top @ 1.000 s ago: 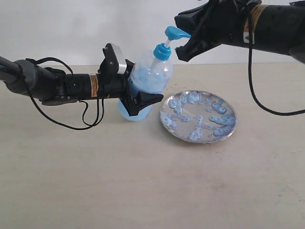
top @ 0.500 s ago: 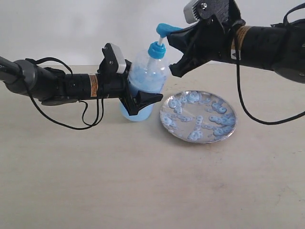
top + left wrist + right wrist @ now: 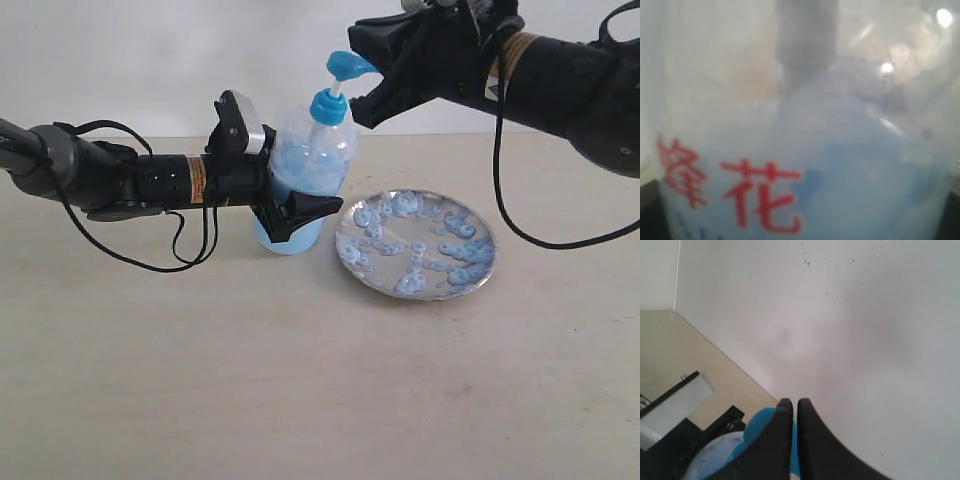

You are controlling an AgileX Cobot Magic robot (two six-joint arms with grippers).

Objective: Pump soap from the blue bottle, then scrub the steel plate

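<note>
The blue bottle (image 3: pixel 308 160) stands tilted on the table, pale blue soap inside, and my left gripper (image 3: pixel 300 210) is shut on its body. In the left wrist view the bottle (image 3: pixel 840 175) fills the frame, with red characters on its label. The blue pump head (image 3: pixel 348 66) is raised. My right gripper (image 3: pixel 358 38) hovers just over it, fingers together and holding nothing. In the right wrist view that gripper (image 3: pixel 795 402) crosses above the pump head (image 3: pixel 757 425). To the right of the bottle lies the steel plate (image 3: pixel 348 222), dotted with light-blue soap (image 3: pixel 455 248) blobs.
The pale wooden table (image 3: pixel 300 380) meets a white wall (image 3: pixel 150 60) behind. A black cable (image 3: pixel 150 262) sags from the left arm onto the table. Another cable (image 3: pixel 520 230) hangs from the right arm beside the plate.
My right gripper has moved left from beside the nozzle to over the pump head, dipping and then rising. The pump head has shifted slightly left. The left gripper and plate are unmoved.
</note>
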